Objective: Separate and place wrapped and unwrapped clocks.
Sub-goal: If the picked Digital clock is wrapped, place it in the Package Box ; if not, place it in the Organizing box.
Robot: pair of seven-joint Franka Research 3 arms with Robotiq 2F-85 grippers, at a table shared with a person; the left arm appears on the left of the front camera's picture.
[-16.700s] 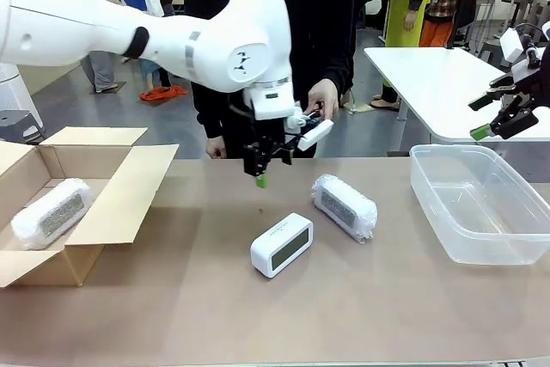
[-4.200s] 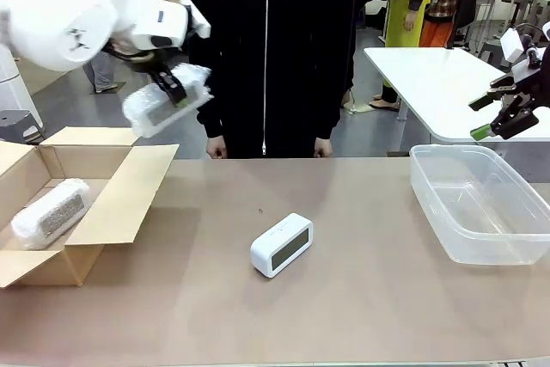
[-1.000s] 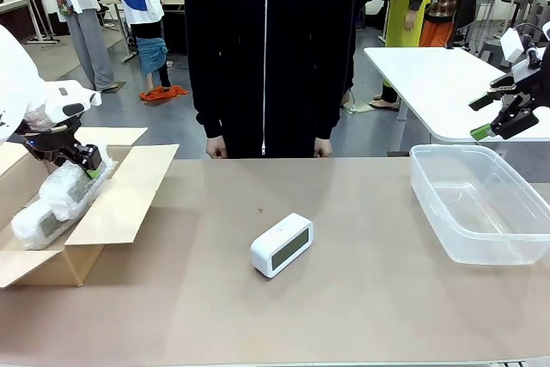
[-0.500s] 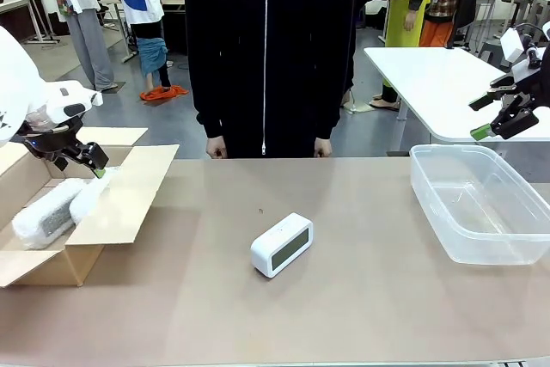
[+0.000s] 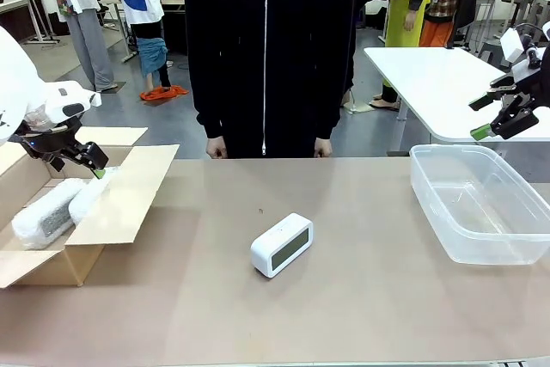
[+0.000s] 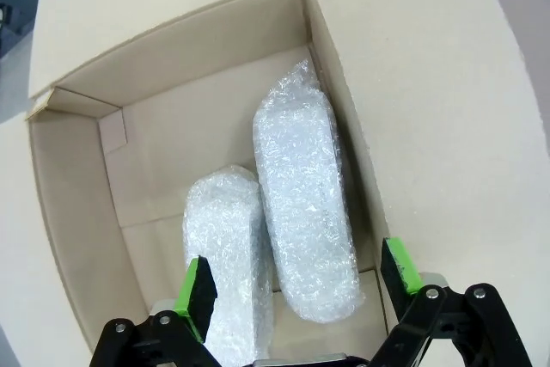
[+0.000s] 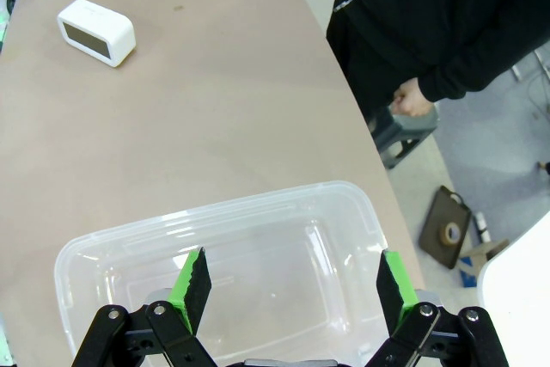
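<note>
your left gripper (image 6: pixel 297 281) hangs with jaws spread wide, empty, over the open brown cardboard box (image 6: pixel 172 58). directly beneath its fingers a clock bundled in whitish bubble wrap (image 6: pixel 305 204) lies touching a second wrapped clock (image 6: pixel 225 251), both soft and crinkly. the bare clock (image 5: pixel 282 245), a smooth white rounded plastic block with a dark screen, sits well apart from both grippers (probably light, stiff, slippery). pinch it across the flat front and back. your right gripper (image 7: pixel 288 285), open too, hovers over the clear plastic tub (image 7: pixel 215 212).
</note>
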